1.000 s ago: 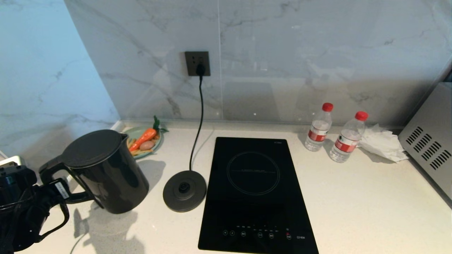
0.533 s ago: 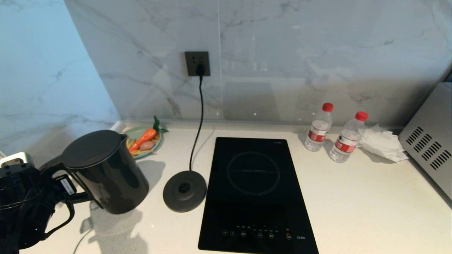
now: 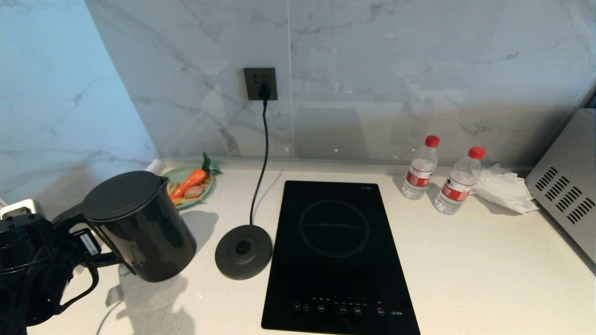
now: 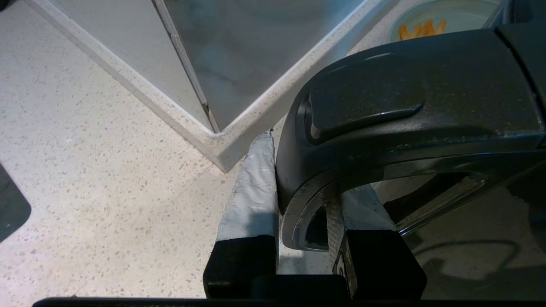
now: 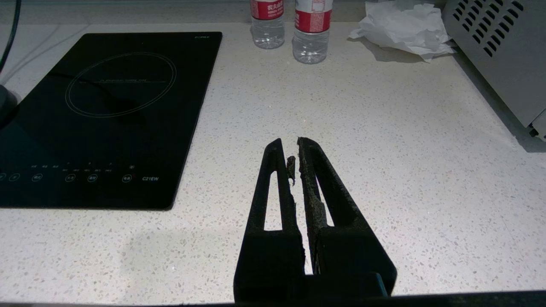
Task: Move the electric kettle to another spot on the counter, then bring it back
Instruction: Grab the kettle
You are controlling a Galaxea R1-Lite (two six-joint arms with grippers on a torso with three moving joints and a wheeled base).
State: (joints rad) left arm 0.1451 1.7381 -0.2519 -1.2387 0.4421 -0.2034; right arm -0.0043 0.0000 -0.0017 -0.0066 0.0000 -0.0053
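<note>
Left gripper (image 3: 86,242) is clamped on the loop handle of the electric kettle (image 3: 139,223); wrist view shows the two taped fingers (image 4: 251,187) pinching the rear upright of the handle, one outside, one inside the loop. Kettle sits on the counter (image 3: 465,270) at far left, off its base disc (image 3: 243,251), which is just to its right, corded to the wall socket (image 3: 260,83). Green plate of toy veg (image 3: 188,186) right behind the kettle, induction hob (image 3: 337,256) right of the disc. Two water bottles (image 3: 419,168), crumpled tissue (image 3: 503,188) and a grey appliance (image 3: 565,186) far right. Right gripper (image 5: 294,162) parked over bare counter, jaws closed, empty. Risks: grip is off to one side of the load, so the kettle may swing or tilt on lift; a low carry could clip the disc or snag its cord; missing the centre pin on return leaves it sitting crooked.
</note>
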